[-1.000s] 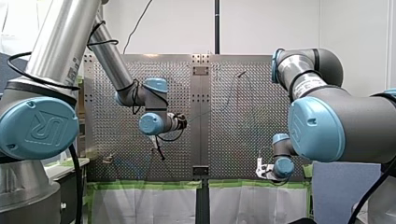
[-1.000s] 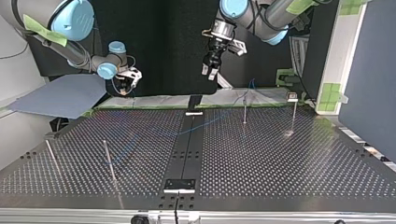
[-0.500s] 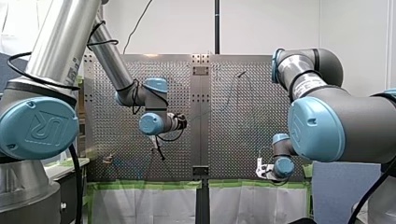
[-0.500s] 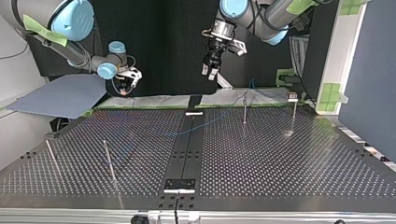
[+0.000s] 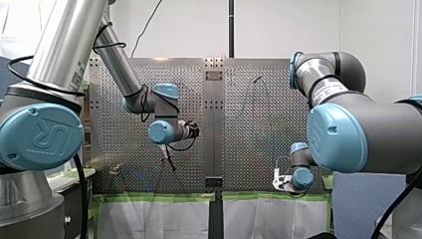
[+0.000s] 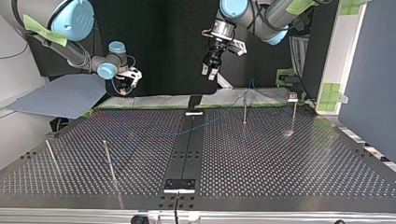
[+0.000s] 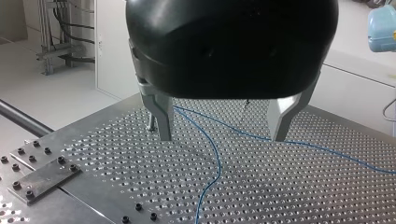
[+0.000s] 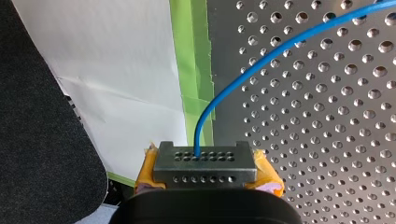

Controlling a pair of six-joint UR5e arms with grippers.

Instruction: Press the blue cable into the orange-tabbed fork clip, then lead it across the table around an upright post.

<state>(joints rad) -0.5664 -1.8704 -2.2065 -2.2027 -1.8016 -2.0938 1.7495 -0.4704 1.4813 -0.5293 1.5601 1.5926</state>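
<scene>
Perforated table [image 6: 280,158]; the robot's left gripper [image 7: 222,137] hangs above it, metal fingers [image 7: 162,116] spread wide and empty, the blue cable [image 7: 217,161] lying on the table below the gap between them, while the right gripper [image 8: 205,161], near the table's taped edge, is clamped on a metal block with holes that the cable runs into.

Perforated table [image 6: 280,158] at which I work: a blue cable [image 7: 217,161] lies in loose curves across it; thin upright posts [image 6: 109,161] stand either side of its dark strip [image 6: 187,154].
</scene>
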